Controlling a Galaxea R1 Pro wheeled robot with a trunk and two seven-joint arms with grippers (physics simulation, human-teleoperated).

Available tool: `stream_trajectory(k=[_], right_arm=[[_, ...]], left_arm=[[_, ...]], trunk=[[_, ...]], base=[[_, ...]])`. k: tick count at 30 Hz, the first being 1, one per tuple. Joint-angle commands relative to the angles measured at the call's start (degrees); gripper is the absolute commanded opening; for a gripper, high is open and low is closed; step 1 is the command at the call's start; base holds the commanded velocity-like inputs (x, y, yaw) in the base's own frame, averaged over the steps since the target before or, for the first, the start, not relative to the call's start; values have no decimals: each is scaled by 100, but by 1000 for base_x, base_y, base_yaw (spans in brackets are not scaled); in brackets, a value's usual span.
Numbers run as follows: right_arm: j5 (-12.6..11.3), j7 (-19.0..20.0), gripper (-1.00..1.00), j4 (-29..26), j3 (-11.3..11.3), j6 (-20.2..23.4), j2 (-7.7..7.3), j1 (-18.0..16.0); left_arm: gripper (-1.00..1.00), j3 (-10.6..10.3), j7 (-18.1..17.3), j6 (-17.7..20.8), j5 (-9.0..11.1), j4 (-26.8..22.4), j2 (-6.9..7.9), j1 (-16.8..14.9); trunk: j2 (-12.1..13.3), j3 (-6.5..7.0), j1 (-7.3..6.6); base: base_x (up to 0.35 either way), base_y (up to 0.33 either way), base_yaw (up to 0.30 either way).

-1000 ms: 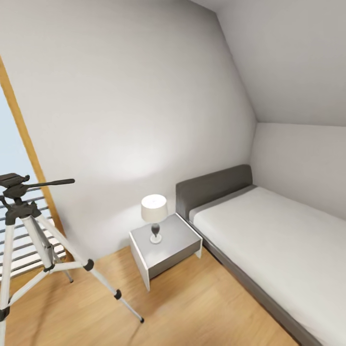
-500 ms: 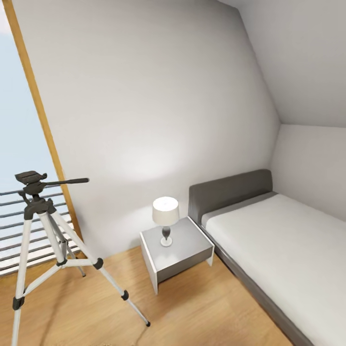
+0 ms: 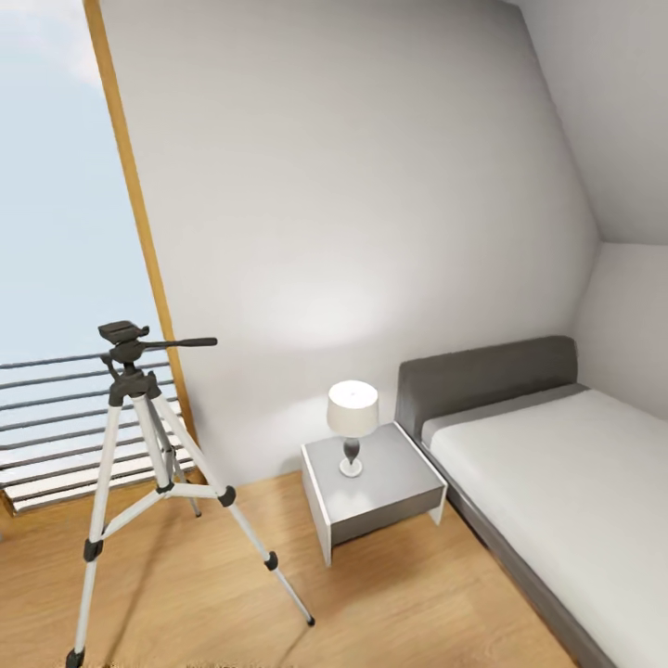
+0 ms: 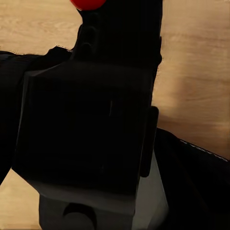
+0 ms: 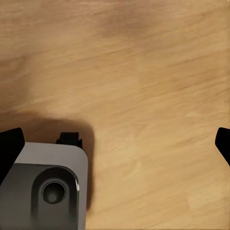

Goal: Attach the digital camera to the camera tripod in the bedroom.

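Note:
The camera tripod [image 3: 135,401] stands on the wood floor at the left of the head view, silver legs spread, its black head [image 3: 123,332] bare and its pan handle [image 3: 182,343] pointing right. Close up in the left wrist view, the black digital camera [image 4: 115,52] with its red dot [image 4: 88,3] sits between dark finger shapes, and my left gripper [image 4: 91,139] looks shut on it. My right gripper [image 5: 115,143] is open over bare floor, its black fingertips [image 5: 8,147] far apart.
A grey nightstand [image 3: 394,490] with a white lamp [image 3: 353,414] stands by the wall, right of the tripod. The grey bed [image 3: 566,492] runs along the right. A tall window with wooden frame [image 3: 137,232] and railing [image 3: 51,422] is behind the tripod. A grey robot part [image 5: 45,187] hangs over the floor.
The head view has swung left: tripod, nightstand and bed all sit further right in the picture, and more of the window shows. Nothing in the room itself has moved.

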Motion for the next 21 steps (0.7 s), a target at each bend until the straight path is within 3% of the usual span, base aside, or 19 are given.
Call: stream_trajectory(k=[1,21], right_arm=[[60,-27,100,18,-2,-32,0,-8],[62,-27,100,18,-2,-42,7,-8]], left_arm=[[-100,-50,11,-15,44,3,-2,-5],[-100,-47,11,-12,86,3,-2,-5]], trunk=[[-7,-9,1],[-7,-8,1]], base=[[0,0,265],[0,0,265]])
